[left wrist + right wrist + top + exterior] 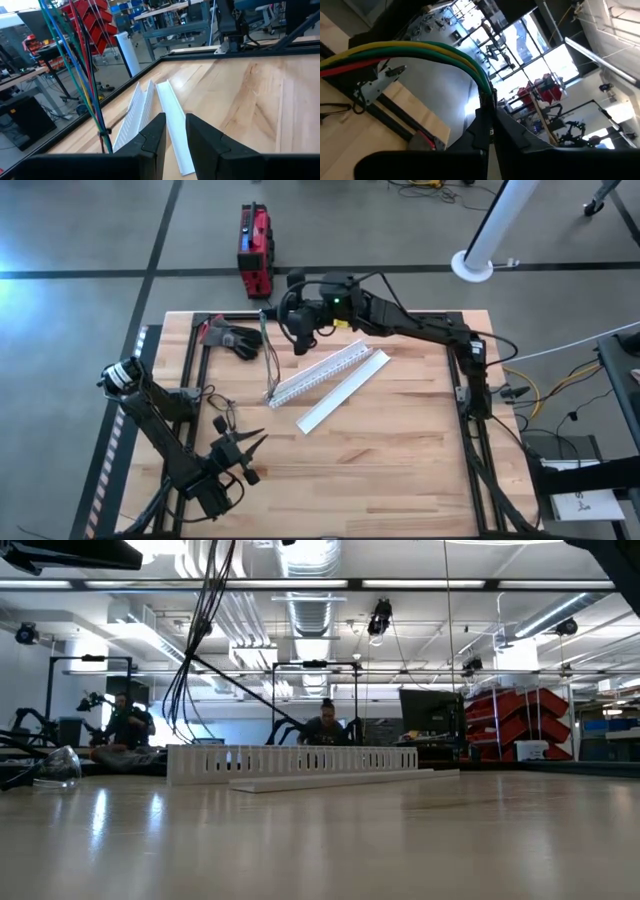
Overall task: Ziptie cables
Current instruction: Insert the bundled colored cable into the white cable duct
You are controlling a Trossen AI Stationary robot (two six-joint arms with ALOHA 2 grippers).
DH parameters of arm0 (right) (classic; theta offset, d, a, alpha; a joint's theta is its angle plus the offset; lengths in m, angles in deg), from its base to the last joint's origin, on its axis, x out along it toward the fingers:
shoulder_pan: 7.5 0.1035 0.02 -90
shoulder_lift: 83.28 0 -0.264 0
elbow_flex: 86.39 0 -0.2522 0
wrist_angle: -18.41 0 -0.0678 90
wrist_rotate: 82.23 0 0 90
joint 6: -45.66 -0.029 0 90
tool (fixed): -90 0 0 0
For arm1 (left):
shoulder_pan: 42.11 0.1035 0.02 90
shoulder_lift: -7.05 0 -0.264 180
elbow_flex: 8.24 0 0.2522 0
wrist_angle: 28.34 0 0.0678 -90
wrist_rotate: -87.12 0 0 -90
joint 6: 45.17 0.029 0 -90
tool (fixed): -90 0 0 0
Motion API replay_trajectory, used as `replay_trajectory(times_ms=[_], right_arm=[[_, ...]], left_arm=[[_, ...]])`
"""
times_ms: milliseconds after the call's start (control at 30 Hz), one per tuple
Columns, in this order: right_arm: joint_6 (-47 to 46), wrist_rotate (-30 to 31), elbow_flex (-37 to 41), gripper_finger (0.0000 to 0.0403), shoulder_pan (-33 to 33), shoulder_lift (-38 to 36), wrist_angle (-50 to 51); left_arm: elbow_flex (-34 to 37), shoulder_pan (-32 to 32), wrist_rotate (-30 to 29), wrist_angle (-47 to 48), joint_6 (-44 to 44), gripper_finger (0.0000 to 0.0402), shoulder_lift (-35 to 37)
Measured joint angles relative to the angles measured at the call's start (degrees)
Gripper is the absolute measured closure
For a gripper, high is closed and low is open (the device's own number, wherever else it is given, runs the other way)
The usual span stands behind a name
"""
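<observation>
1. cables (268, 360) hang from your right gripper (268, 315), clenched on their upper end above the table's (400, 460) far edge, so the bundle dangles reachable.
2. your left gripper (250, 445) waits near the front, fingers slightly parted, holding nothing, facing the white channel (320, 372).

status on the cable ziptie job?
Done: the cables are gathered into one bunch, with a dark tie-like band showing on it in the left wrist view. In hand: the right pincer is shut on the cables, holding them up above the white channel. Left: the left pincer, open, waits at the table's near-left, apart from the bunch.
</observation>
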State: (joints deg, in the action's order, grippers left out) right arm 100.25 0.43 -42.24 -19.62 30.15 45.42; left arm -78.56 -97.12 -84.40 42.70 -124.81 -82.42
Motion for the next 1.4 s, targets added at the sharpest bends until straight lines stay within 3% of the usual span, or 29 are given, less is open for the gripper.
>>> replay_trajectory(times_ms=[200,633,833,1067,1167,1400], right_arm=[[0.56,1.84,0.09,0.0403,-0.22,2.15,-0.14],[0.09,20.31,0.11,0.0403,-0.56,3.04,0.24],[-1.01,20.40,0.09,0.0403,-0.68,2.95,5.86],[-3.40,16.02,0.09,0.0403,-0.70,2.95,12.90],[-2.99,14.51,0.09,0.0403,-0.65,2.95,15.82],[1.90,14.89,0.07,0.0403,-0.68,2.62,25.08]], left_arm=[[0.00,0.98,-0.30,-0.29,-0.44,0.0342,0.00],[0.13,5.21,7.49,-0.03,-0.44,0.0342,0.00],[0.13,6.54,16.90,3.31,-2.80,0.0342,0.00],[0.13,6.47,31.50,21.13,-20.21,0.0342,0.00],[0.13,6.47,32.98,26.26,-24.88,0.0342,0.00],[0.13,6.47,33.03,26.53,-24.72,0.0342,0.00]])
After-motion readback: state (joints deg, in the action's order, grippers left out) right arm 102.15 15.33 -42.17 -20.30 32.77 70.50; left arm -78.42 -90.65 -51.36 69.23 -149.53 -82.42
